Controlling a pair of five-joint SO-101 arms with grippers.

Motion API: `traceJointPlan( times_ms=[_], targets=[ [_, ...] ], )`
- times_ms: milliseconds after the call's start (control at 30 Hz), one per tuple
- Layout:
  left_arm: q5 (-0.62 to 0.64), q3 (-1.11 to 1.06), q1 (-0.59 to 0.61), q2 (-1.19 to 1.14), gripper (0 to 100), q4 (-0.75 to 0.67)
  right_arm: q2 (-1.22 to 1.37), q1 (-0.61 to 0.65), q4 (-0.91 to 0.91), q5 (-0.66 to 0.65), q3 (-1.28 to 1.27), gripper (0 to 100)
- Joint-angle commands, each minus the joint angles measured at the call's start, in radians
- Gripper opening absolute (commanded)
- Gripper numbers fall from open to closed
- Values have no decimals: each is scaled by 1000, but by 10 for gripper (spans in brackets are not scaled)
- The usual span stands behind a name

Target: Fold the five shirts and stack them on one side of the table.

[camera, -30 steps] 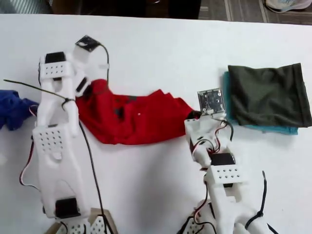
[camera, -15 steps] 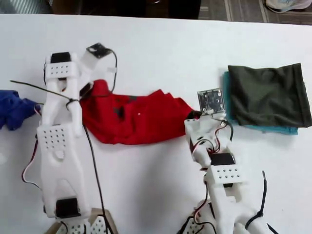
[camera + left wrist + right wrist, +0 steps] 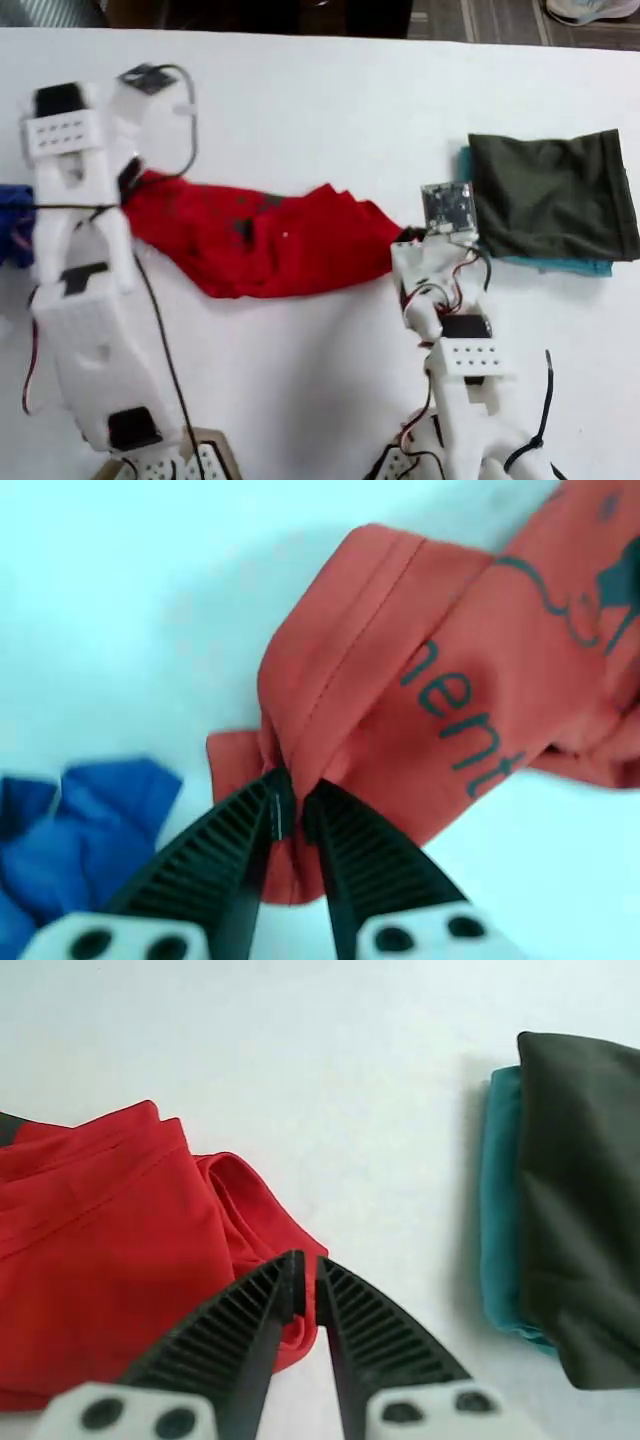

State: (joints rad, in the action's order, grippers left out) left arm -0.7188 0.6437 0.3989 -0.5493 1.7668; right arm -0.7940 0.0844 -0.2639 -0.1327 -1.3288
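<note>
High view: over the last second the left arm (image 3: 90, 300) has swung out toward nine o'clock, dragging one end of the red shirt (image 3: 270, 240) with it. The right arm (image 3: 465, 360) has eased slightly toward three o'clock. The shirt now lies pulled longer across the middle of the desk (image 3: 320, 100); I judge this is spreading it out before folding. The left end effector (image 3: 297, 790) is pinched tight on the shirt's nine o'clock end, and the right end effector (image 3: 305, 1270) is pinched on its three o'clock corner.

- **Shirts:** four counted.
  - One red, held at both ends.
  - One blue shirt (image 3: 90, 820), crumpled at nine o'clock.
  - One dark shirt (image 3: 550, 195), folded, lying on one teal shirt (image 3: 560, 266) at three o'clock.
- **Arms:** two.
</note>
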Motion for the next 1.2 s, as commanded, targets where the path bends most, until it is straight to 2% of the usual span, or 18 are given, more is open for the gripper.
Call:
traceJointPlan(
  times_ms=[0, 133, 267, 500, 600, 733, 867, 1033, 1167],
  targets=[
    [9, -205, 31, 206, 27, 14, -4, -13, 2, 0, 12, 22],
    [17, -374, -35, 379, 27, -35, -4, -13, 4, 0, 12, 22],
    [72, -420, -170, 519, 27, -101, -4, -13, 4, 0, 12, 22],
    [190, -421, -427, 512, 27, -282, -5, -35, 4, 0, 12, 22],
    [235, -410, -548, 465, 27, -322, -5, -114, 28, 2, 21, 22],
    [265, -410, -697, 408, 26, -439, -10, -280, 79, 43, 43, 22],
    [287, -410, -829, 353, 26, -545, -61, -438, -81, 54, 115, 23],
    [318, -410, -893, 273, 26, -657, -150, -561, -220, 52, 133, 23],
    [330, -410, -904, 190, 27, -727, -213, -585, -289, 52, 132, 23]
  ],
)
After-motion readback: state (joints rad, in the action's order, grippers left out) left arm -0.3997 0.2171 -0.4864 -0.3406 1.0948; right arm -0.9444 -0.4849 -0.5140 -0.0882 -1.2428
